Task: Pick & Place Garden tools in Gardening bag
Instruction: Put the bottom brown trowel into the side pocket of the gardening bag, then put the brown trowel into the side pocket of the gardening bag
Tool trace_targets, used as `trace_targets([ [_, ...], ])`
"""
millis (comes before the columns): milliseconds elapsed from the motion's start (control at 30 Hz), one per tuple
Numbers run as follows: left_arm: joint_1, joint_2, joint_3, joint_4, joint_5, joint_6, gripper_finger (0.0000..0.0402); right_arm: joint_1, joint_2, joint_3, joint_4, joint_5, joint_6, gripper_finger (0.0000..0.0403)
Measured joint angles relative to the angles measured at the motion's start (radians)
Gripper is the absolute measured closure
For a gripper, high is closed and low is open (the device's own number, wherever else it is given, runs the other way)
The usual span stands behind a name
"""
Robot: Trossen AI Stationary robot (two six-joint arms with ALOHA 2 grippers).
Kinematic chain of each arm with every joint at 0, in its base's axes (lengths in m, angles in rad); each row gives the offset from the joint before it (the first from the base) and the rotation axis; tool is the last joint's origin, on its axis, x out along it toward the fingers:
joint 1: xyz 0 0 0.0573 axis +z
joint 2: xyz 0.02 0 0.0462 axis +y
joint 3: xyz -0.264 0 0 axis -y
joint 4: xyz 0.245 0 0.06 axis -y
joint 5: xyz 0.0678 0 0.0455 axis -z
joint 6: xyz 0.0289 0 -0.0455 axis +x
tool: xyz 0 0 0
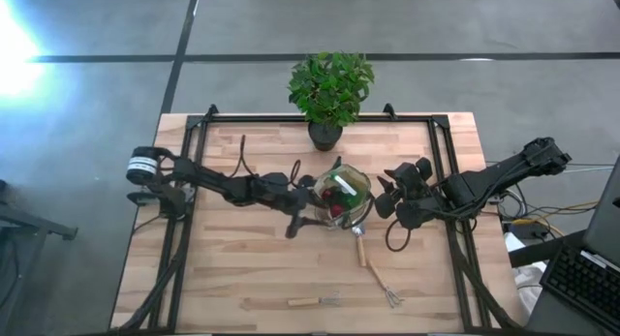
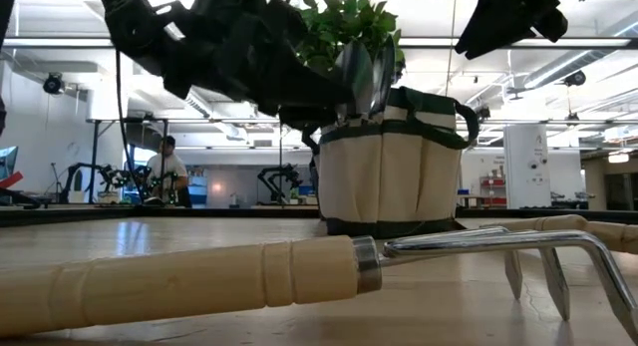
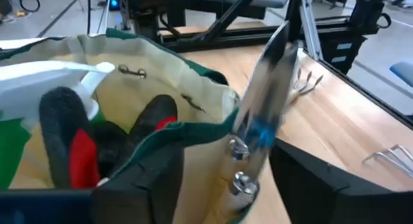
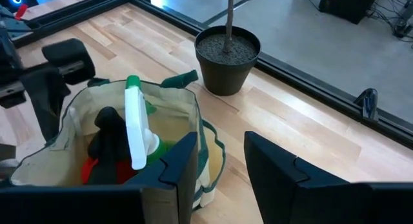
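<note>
Left gripper (image 1: pixel 312 208) stands at the near-left rim of the gardening bag (image 1: pixel 351 186), its fingers spread apart with a silver trowel blade (image 3: pixel 268 88) standing between them in an outer pocket, handle down; whether either finger touches the blade cannot be told. Right gripper (image 1: pixel 386 196) sits at the bag's opposite side with both fingers in the air clear of the bag, no fabric between them. Inside the bag lie a spray bottle (image 4: pixel 137 127) with a white head and a red-and-black item (image 3: pixel 74 153). Three tools remain on the table: a wooden-handled tool (image 1: pixel 380 278) just in front of the bag, a rake at its handle end and a third small tool (image 1: pixel 312 301) near the front edge. A potted plant (image 1: pixel 330 89) stands at the back edge, close behind the bag. Judgement: the trowel appears seated, with the three loose tools outstanding. Risks noted: the soft bag may tip or slide if the left gripper pulls away while a finger drags on the blade or the pocket; the trowel, standing blade-up and leaning, may fall out if the bag is jolted; a wide swing by either arm could strike the plant.
</note>
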State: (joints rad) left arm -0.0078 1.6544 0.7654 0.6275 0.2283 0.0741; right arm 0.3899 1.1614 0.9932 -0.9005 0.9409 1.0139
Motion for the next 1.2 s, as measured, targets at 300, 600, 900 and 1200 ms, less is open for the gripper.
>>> trace_targets([
  [300,0.000,-0.122,0.000,-0.165,0.001,-0.017,0.0120,0.000,0.000,0.000,0.000,-0.003,0.000,0.0269],
  [600,0.000,-0.285,-0.001,-0.380,-0.088,-0.031,0.0122,0.000,0.000,-0.002,0.000,-0.007,0.000,0.0278],
  [900,0.000,-0.385,-0.001,-0.554,-0.423,-0.098,0.0122,0.000,0.000,-0.009,-0.001,-0.007,-0.005,0.0287],
  [1200,0.000,-0.382,-0.002,-0.655,-0.763,-0.161,0.0124,0.000,0.000,-0.054,-0.002,-0.007,-0.028,0.0287],
])
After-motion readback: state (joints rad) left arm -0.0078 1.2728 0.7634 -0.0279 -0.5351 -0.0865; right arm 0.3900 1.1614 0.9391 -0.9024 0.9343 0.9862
